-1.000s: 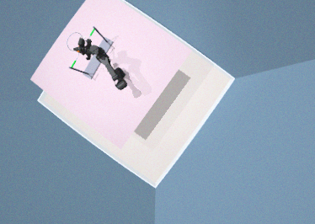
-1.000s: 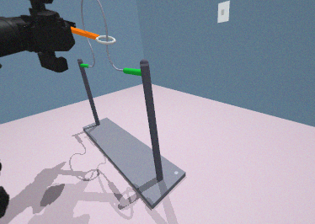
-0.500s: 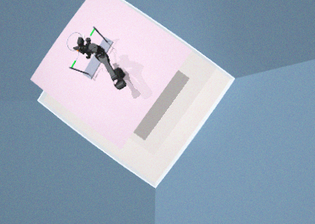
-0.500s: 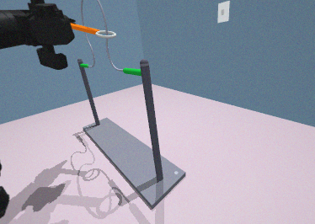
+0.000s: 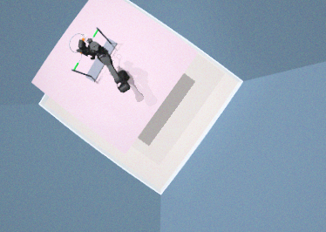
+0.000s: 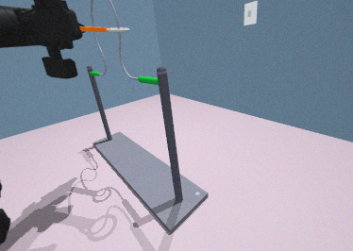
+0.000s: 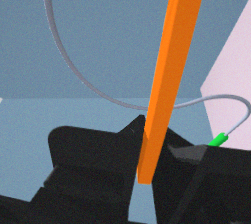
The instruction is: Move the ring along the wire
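Observation:
My gripper (image 6: 81,29) (image 7: 145,120) is shut on the orange handle (image 6: 94,29) (image 7: 171,80) and holds it nearly level. The white ring (image 6: 111,29) is seen almost edge-on in the exterior view, around the near rising leg of the grey wire (image 6: 92,17) (image 7: 75,69), well above the near green part (image 6: 148,80). Whether ring and wire touch cannot be told. The far green part (image 6: 94,74) is beside the far post (image 6: 100,105). One green part (image 7: 217,139) shows at the right in the wrist view, where the ring is out of view.
The near post (image 6: 170,138) and the far post stand on a grey base plate (image 6: 142,171) on the pink table top (image 5: 144,58) (image 6: 283,194). The wire arches above both posts, close to my fingers. The arm (image 5: 111,68) reaches over the base in the top view.

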Available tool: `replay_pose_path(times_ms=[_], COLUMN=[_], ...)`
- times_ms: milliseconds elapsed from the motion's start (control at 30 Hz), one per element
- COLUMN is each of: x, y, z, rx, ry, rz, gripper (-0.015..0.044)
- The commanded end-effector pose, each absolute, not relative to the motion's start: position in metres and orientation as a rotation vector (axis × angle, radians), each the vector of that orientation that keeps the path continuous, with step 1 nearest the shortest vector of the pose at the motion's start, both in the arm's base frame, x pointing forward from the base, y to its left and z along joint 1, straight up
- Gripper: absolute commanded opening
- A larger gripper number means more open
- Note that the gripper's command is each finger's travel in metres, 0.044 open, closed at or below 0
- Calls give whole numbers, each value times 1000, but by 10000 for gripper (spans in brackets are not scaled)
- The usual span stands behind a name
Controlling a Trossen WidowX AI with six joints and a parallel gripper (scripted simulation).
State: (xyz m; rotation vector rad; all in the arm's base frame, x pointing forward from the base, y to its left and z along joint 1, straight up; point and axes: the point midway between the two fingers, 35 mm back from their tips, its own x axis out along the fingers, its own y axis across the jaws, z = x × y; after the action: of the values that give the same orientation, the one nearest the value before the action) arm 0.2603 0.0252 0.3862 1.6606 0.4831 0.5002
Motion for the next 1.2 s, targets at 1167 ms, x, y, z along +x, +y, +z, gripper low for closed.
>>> replay_pose_path(times_ms=[1167], x=[262], y=[23], z=[366], rx=[1109], ry=[543], rz=[334], gripper=[-150])
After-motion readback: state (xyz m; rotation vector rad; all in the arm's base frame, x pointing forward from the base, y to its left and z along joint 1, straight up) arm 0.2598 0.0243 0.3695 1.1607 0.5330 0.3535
